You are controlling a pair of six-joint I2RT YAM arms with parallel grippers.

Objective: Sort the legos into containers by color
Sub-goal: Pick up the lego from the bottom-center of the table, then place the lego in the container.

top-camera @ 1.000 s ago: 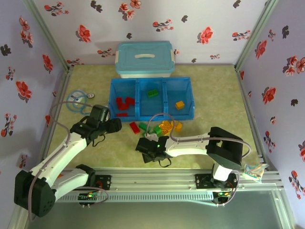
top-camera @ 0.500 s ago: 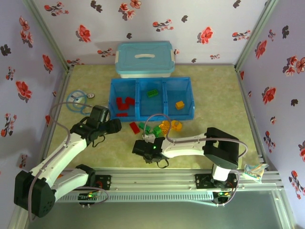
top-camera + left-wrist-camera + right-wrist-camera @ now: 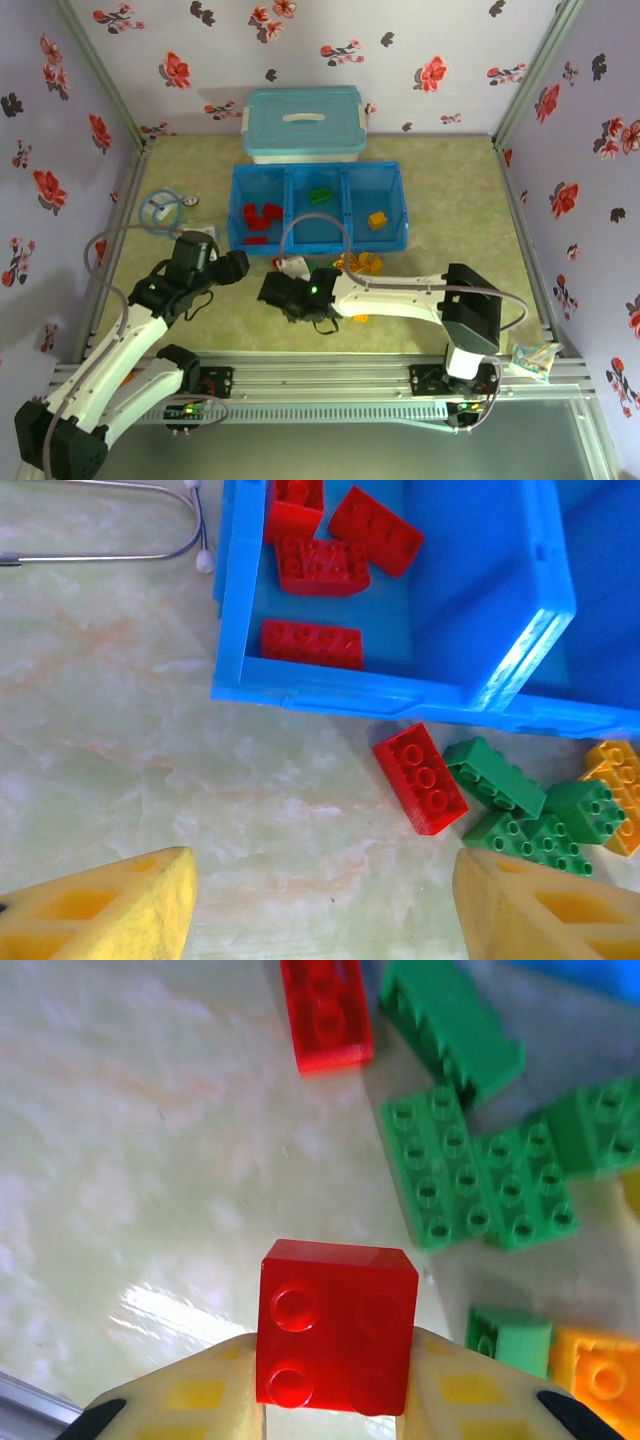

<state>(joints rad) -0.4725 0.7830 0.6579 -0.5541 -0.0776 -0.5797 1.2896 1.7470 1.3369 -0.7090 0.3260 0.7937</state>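
A red square lego (image 3: 338, 1325) is clamped between the right fingers (image 3: 200, 1395), over the table (image 3: 150, 1160). Just beyond it lie a loose red brick (image 3: 325, 1010), green bricks (image 3: 480, 1185) and an orange brick (image 3: 600, 1370). Past them, the blue tray (image 3: 400, 240) holds red bricks (image 3: 312, 643) in its left compartment, a green one (image 3: 320, 196) in the middle and an orange one (image 3: 377, 220) on the right. The left fingers (image 3: 100, 905) stand apart, empty, near the tray's front left corner.

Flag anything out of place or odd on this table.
A pale-blue stethoscope lies left of the bright blue plastic tray and has nothing to do with sorting bricks. A crumpled shiny wrapper sits at the near right corner. Nothing looks spilled or broken.
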